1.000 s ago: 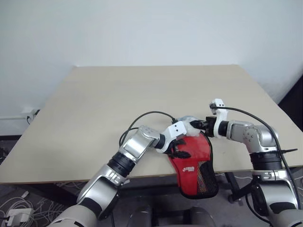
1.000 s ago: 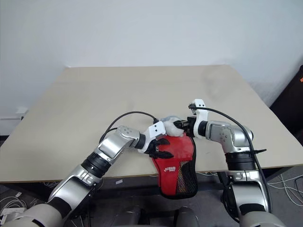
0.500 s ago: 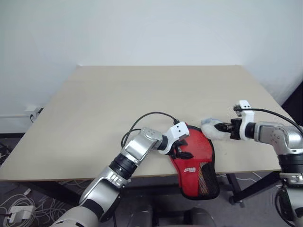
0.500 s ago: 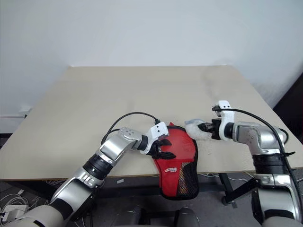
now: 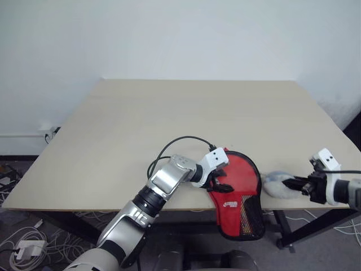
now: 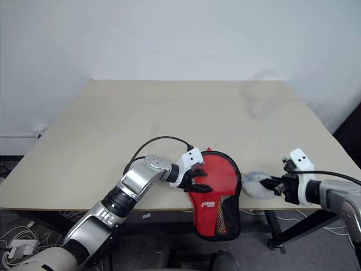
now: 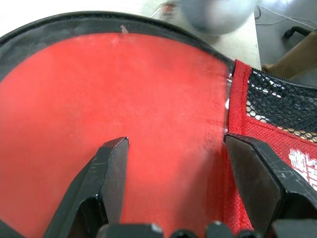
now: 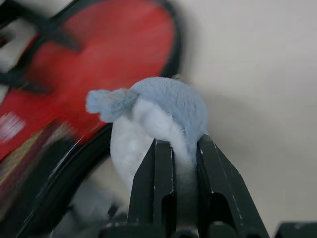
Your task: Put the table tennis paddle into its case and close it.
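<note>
Tabletop (image 5: 169, 118) edge: case (image 5: 237, 186) under spread left tool (image 5: 217, 179).

A plain lab or test room: a bare white wall (image 5: 180, 34), one beige desk (image 5: 169, 124), loose cables and a power strip (image 5: 22, 248) on the floor.

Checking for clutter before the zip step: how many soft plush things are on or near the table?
1: a grey-white plush, pinched in the right gripper at the table's near edge, beside the case.
</note>
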### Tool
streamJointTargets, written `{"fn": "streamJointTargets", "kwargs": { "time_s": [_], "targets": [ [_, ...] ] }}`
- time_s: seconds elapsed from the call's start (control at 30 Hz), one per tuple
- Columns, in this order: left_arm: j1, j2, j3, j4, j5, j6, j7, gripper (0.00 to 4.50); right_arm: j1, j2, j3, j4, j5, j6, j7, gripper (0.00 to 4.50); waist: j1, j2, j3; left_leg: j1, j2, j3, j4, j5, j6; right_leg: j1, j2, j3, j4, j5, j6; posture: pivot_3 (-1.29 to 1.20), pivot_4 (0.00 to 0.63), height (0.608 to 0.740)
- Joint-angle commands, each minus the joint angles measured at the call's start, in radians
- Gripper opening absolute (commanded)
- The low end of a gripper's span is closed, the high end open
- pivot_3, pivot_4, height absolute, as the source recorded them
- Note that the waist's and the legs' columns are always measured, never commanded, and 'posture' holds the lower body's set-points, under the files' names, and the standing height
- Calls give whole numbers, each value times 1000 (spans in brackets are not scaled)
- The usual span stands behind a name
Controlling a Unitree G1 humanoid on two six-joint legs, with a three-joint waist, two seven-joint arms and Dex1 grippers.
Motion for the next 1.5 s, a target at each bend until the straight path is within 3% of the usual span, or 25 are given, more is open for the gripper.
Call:
{"fn": "streamJointTargets", "kwargs": {
  "time_s": [0.03, 0.23, 0.4, 0.6, 0.83, 1.17, 1.5],
  "targets": [
    [45, 13, -63, 77, 18, 76, -8, 3210, 96, -46, -152, -98, 32, -34, 73, 67, 3, -1, -1, 0, 0, 0, 0, 0, 0, 0, 0, 0, 0, 0, 0, 0, 0, 724],
    [38, 0, -69, 91, 17, 75, -11, 3210, 310, -102, -175, -197, -23, -138, 193, 67, 18, 1, -2, 0, -3, -1, 0, -1, 1, 1, -5, -3, 0, -1, 2, 0, 0, 724],
    [37, -16, -65, 101, 12, 82, -14, 3210, 474, -160, -93, -219, -161, -292, 245, 66, 28, 1, -3, -1, -6, -2, 2, -3, 6, 2, -10, -5, 0, -3, 5, 0, 0, 724],
    [40, -30, -59, 101, 3, 96, -3, 3210, 495, -146, 1, -249, -205, -385, 237, 66, 28, 0, -3, -1, -7, -2, 5, -7, 10, 4, -12, -6, -1, -4, 7, 0, 0, 724],
    [-9, -51, -28, 119, -17, 24, -29, 3210, 368, -115, 106, -281, -179, -350, 178, 65, 27, -1, -4, -1, -8, -4, 6, -7, 10, 5, -13, -7, -1, -4, 7, 0, 0, 724],
    [-267, -173, -3, 507, 56, -245, -52, 3210, 306, -104, 157, -293, -189, -316, 153, 65, 19, -3, -1, -4, -7, -3, 8, -8, 10, 3, -13, -9, 0, -4, 8, 0, 0, 724],
    [-251, -157, -109, 634, 185, -421, -224, 3210, 307, -116, 177, -308, -203, -317, 140, 64, 19, -3, -1, -4, -7, -3, 8, -9, 10, 3, -13, -9, 0, -4, 8, 0, 0, 724]
  ]
}}
